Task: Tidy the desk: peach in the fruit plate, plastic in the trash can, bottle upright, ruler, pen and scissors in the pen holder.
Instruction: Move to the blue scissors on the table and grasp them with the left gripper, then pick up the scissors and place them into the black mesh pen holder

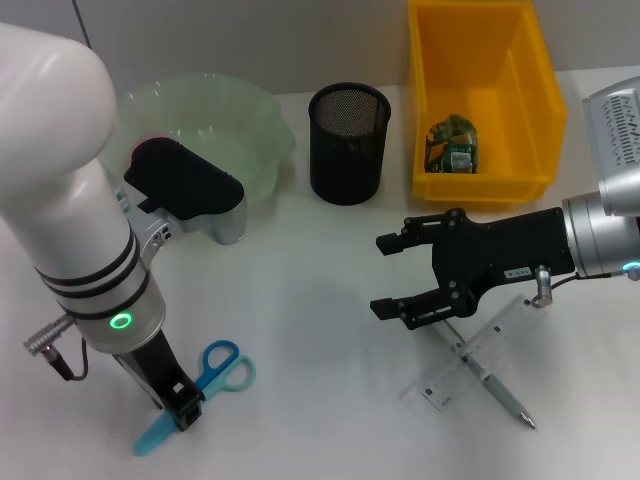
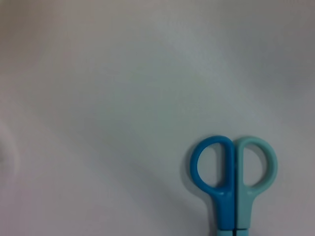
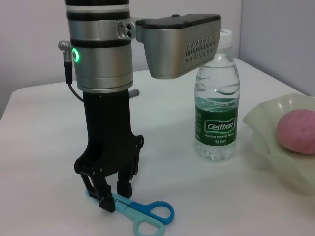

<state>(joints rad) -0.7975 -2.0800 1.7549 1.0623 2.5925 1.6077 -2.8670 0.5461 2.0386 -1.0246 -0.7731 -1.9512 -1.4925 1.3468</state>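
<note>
Scissors [image 1: 205, 385] are lying flat on the white tabletop [image 1: 310, 270], and your left gripper [image 1: 182, 412] is right down on them, fingers [image 3: 106, 202] straddling the blade end but not looking clamped yet, though the right wrist view is a bit tight there, so take that loosely. Your right gripper [image 1: 385, 275] hangs wide open above the tabletop, just beside the clear ruler [image 1: 478, 355] and the pen [image 1: 490, 382], which cross each other. The peach [image 3: 297, 131] already sits in the fruit plate [image 1: 250, 125], the bottle [image 3: 216, 98] stands upright near it, and the plastic [image 1: 452, 145] is in the yellow trash can [image 1: 530, 60]. The black mesh pen holder [image 1: 348, 142] stands between plate and bin.
</note>
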